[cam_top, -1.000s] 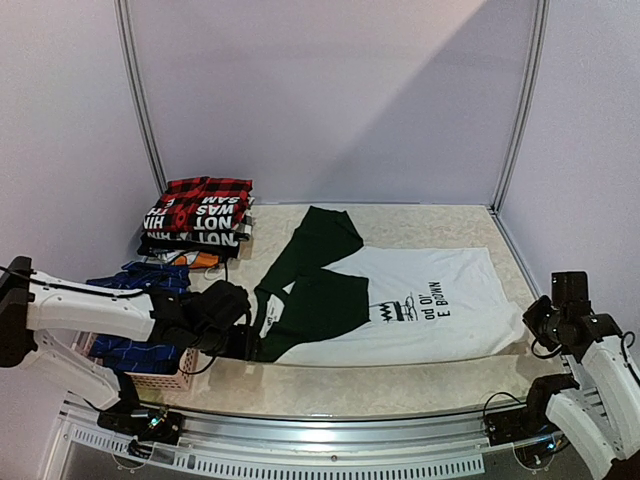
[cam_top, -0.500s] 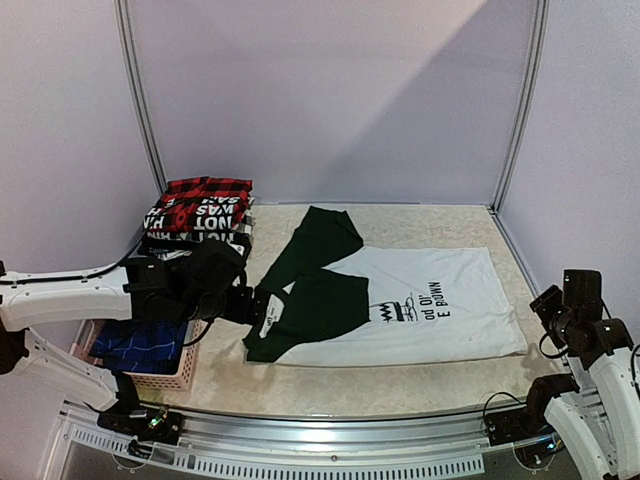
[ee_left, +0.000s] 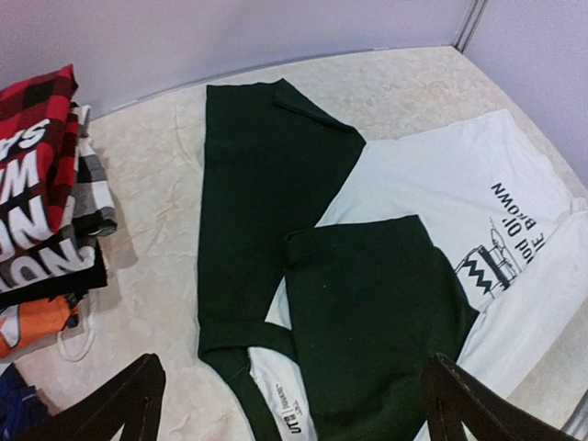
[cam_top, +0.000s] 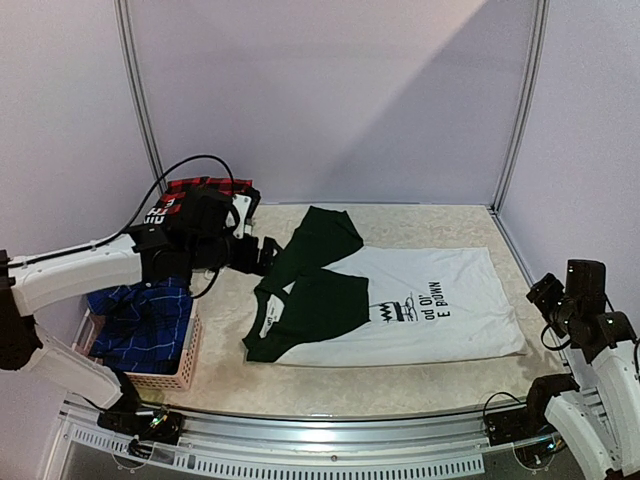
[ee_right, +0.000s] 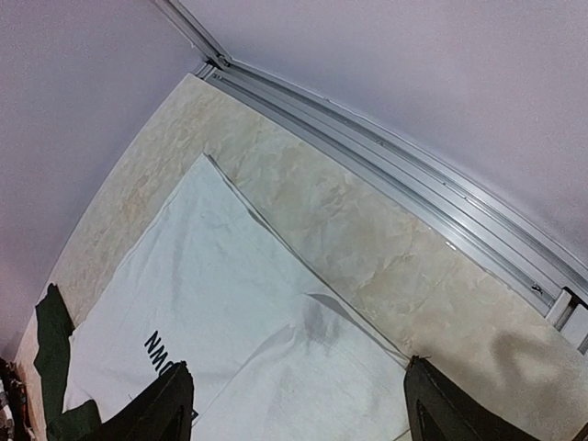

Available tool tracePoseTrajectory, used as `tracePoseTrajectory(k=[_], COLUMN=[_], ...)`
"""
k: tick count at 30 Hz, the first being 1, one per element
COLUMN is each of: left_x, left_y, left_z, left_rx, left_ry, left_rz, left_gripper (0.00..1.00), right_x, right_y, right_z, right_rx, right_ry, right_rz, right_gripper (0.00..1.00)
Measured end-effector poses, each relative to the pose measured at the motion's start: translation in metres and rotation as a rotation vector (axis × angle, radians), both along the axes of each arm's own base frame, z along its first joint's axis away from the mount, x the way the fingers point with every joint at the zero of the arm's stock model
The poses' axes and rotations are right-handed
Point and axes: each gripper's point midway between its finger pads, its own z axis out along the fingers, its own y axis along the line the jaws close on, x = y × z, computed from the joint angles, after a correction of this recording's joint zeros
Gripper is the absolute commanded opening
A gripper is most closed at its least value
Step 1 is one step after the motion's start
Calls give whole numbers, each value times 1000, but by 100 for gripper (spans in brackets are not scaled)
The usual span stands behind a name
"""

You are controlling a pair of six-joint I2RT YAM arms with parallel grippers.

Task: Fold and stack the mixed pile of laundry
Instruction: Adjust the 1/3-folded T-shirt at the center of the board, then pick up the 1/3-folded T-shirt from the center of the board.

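Shirt: white T-shirt (cam_top: 440, 325) lies flat on the table (cam_top: 400, 385) — one dark sleeve (cam_top: 320, 305) folded over it;
Left gripper (cam_top: 264, 251): spread wide, empty;
Right gripper (ee_right: 299, 369): spread wide, empty

t-shirt (cam_top: 440, 310) centre, folded stack (cam_top: 212, 185) behind-left, basket (cam_top: 160, 381) near-left

Lab test booth: plain lilac wall panels (cam_top: 330, 100), aluminium frame posts (cam_top: 139, 100), marble-look tabletop (cam_top: 420, 225), slotted mounting rail (cam_top: 320, 442).
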Motion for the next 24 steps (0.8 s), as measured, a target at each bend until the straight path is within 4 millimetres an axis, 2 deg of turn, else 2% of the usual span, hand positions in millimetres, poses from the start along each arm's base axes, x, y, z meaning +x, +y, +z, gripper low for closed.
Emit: tracePoseTrajectory(k=[5, 10, 14, 17, 20, 24], left_x=[57, 99, 134, 166, 196, 223], left_y=[-5, -31, -48, -48, -37, -30], left_z=[-4, -4, -13, -32, -61, -97], left_rx=[-70, -73, -86, -108, -131, -177], left_ry=[83, 143, 199, 266, 350, 442], left_rz=[-8, -68, -107, -113, -103, -108], left_gripper=[93, 91, 83, 79, 77, 76], right_x=[2, 6, 9, 11, 13, 15], right_y=[4, 11, 15, 18, 22, 24], right_z=[8, 9, 8, 7, 8, 6], right_rx=[-3, 6, 11, 17, 21, 22], right_ry=[-37, -47, -43, -39, -47, -54], right_rz=[33, 78, 107, 127, 146, 162], right_gripper=[80, 81, 82, 83, 83, 84])
